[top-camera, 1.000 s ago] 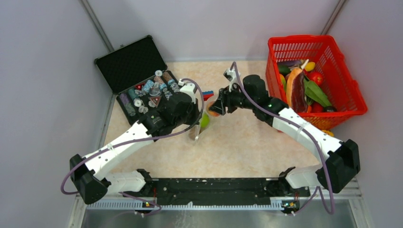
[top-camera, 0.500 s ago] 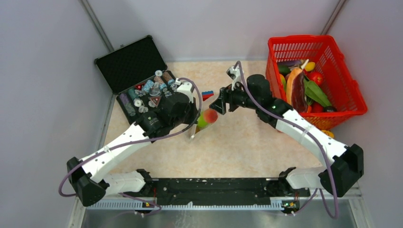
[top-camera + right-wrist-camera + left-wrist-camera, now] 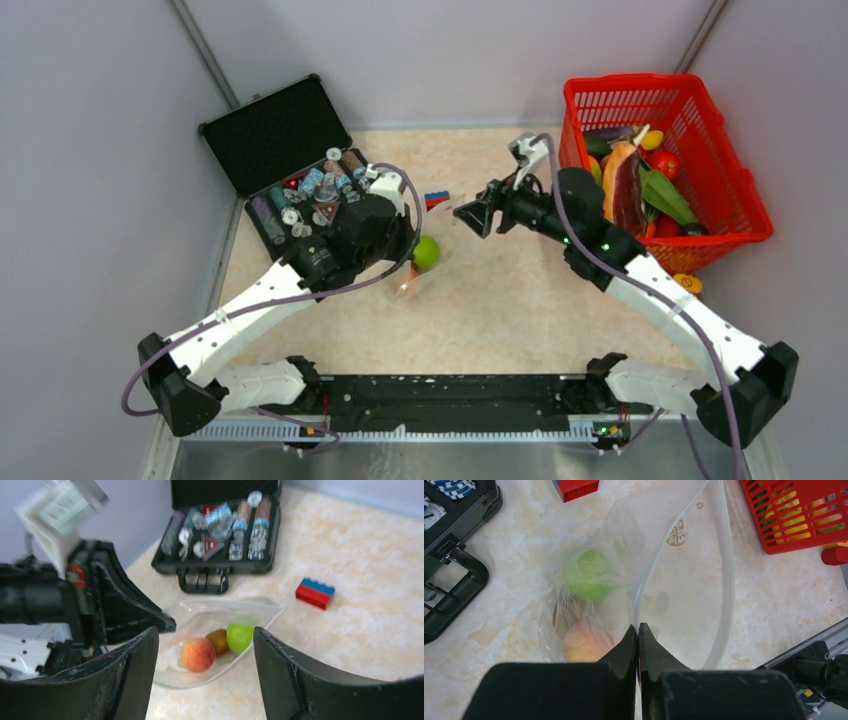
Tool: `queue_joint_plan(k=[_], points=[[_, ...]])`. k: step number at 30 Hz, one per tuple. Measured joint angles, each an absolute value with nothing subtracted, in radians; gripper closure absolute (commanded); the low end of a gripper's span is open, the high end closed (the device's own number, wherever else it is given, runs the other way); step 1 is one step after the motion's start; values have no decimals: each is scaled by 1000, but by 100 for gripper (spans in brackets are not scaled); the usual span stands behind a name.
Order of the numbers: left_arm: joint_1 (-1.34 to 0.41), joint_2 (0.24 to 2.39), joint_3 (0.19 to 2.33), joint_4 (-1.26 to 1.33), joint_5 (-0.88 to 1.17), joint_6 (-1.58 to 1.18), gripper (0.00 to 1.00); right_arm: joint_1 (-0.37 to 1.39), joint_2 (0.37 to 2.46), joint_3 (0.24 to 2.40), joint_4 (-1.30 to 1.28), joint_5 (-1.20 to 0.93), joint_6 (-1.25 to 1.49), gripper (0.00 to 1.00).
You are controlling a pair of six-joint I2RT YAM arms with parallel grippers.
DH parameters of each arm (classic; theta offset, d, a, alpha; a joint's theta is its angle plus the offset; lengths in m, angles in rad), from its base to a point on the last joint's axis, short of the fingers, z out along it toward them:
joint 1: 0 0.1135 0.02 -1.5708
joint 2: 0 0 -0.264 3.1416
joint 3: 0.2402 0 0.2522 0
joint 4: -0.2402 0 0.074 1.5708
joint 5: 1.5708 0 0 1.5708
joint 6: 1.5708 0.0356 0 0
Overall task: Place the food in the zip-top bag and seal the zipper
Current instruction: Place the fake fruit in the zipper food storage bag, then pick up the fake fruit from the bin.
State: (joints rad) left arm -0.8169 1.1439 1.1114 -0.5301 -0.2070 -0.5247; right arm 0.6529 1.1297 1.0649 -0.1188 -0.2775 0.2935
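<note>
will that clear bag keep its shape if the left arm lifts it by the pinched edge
Probably floppy: the zip-top bag is thin, crinkled film, pinched at its rim by the left gripper. Lifted there it would likely sag toward its loaded end. The green fruit and peach look round, so they may roll to the lowest corner.
</note>
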Motion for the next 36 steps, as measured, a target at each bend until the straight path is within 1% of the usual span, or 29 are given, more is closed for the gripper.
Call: queue_joint_plan(k=[3,9,14,19,22,28,31,36], points=[[-817,1143,1111,-530,-207,-525,100,653,1040,1045,-89,-221,302,28],[-817,1143,1111,-530,-203,-524,100,654,925,1047,-89,-44,308,28],[-817,1143,1111,-530,-201,-524,100,654,918,1063,-189,138,307,37],[-817,1143,1111,-530,-198,-524,100,647,918,1105,-319,338,305,37],[-817,1143,1111,-530,-196,-524,100,618,917,1158,-395,416,300,35],[-817,1143,1111,-530,-190,-524,100,511,896,1241,-524,561,279,30],[-817,1143,1111,-530,-190,-524,100,437,887,1254,-571,590,273,30],[-817,1144,1111,-527,-179,-524,100,210,936,1297,-650,537,271,29]])
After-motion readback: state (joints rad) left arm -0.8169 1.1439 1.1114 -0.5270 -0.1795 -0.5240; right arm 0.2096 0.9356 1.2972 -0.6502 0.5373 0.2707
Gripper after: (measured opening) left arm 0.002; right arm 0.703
